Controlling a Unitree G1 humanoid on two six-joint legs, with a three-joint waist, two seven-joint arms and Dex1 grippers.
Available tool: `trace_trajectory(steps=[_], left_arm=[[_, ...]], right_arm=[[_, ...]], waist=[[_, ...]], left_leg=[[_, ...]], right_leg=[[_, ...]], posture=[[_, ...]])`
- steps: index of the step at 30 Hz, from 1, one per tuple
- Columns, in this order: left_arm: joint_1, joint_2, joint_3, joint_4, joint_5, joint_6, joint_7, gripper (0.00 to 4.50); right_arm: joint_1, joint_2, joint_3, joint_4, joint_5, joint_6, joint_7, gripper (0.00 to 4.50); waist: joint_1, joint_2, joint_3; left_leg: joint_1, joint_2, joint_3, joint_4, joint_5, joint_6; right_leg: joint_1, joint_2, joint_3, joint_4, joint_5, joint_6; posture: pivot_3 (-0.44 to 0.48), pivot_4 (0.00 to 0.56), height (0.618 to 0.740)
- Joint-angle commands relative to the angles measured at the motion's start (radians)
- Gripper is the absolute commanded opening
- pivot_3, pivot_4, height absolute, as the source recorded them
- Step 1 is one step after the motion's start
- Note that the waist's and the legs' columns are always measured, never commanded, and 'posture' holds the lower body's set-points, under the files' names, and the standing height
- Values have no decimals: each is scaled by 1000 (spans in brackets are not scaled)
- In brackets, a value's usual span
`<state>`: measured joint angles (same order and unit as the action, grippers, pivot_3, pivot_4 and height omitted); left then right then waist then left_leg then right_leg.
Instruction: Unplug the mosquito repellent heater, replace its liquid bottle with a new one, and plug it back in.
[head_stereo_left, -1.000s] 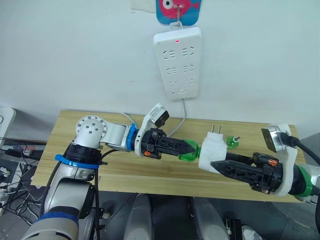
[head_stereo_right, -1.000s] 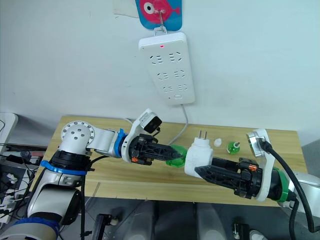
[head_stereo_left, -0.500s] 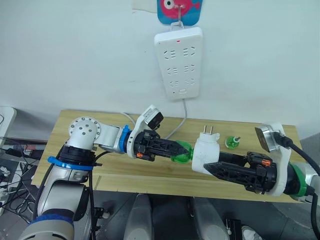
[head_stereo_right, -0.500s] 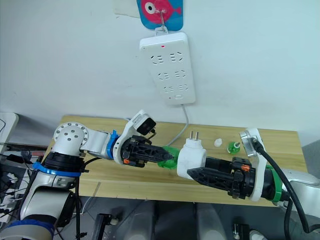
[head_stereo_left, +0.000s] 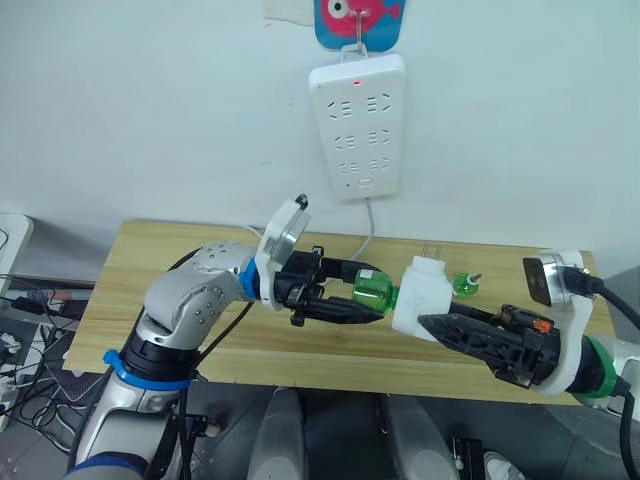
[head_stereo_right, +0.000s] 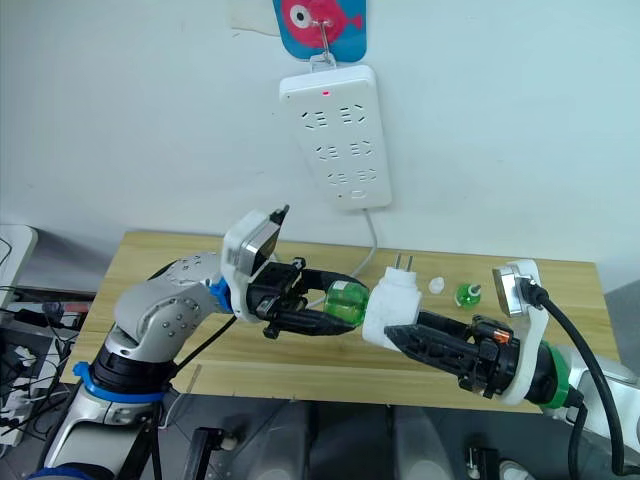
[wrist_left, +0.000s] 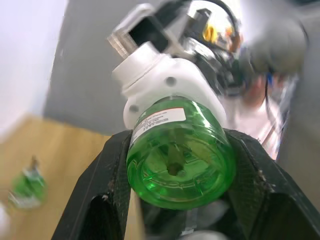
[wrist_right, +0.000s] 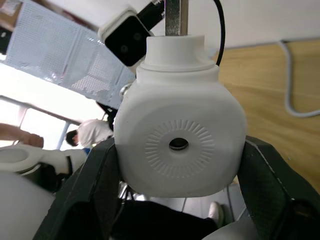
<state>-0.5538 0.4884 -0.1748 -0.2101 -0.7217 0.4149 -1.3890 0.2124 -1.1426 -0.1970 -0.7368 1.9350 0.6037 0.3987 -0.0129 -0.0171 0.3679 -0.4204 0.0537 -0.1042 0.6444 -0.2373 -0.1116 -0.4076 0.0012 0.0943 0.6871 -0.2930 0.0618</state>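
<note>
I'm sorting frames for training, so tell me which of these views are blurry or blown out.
Left wrist view: green bottle sharp, white heater behind it fairly clear, background and the second green bottle on the table blurred. Right wrist view: heater sharp, window area overexposed. Both eye views: evenly lit, sharp, no glare.

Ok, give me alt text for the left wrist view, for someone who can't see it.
A translucent green plastic liquid bottle, seen base-on, is clamped in the left gripper, its far end seated in the small white rounded plastic heater. A wooden table and a second green bottle lie behind.
</note>
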Motion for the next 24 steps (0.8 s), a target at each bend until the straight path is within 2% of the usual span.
trace_trajectory(steps=[1, 5, 10, 15, 24], left_arm=[[5, -60, -60, 43, 115, -240, -108, 2259], [-28, -139, -29, 175, 205, -549, -186, 2259], [-53, -181, -17, 276, 274, -799, -212, 2259], [-81, -184, -30, 315, 293, -858, -200, 2259], [-110, -195, -85, 352, 307, -981, -223, 2259]], right_arm=[[17, -19, -53, -38, 37, 37, 97, 2979], [72, -32, -98, -32, 37, 61, 136, 2979], [104, -26, -134, -21, 37, 68, 137, 2979], [123, -30, -154, -21, 37, 75, 127, 2979], [2, -13, -55, -34, 37, 42, 4, 2979]], waist=[[8, 0, 0], [11, 0, 0], [11, 0, 0], [10, 0, 0], [4, 0, 0]], left_leg=[[0, 0, 0, 0, -1, 1], [-1, -1, -1, 0, -2, 3], [-2, -4, -2, 1, -2, 4], [-2, -5, -2, 1, -1, 4], [-2, -5, -3, 1, -1, 5]], right_leg=[[0, 0, 0, 0, 0, 0], [0, -1, 0, -2, 0, 0], [0, -3, -1, -2, 0, 0], [0, -4, -1, -2, 0, 0], [1, -4, -2, -1, 0, 0]], posture=[[31, 347, 740], [31, 350, 740], [31, 350, 740], [26, 353, 740], [25, 345, 740]])
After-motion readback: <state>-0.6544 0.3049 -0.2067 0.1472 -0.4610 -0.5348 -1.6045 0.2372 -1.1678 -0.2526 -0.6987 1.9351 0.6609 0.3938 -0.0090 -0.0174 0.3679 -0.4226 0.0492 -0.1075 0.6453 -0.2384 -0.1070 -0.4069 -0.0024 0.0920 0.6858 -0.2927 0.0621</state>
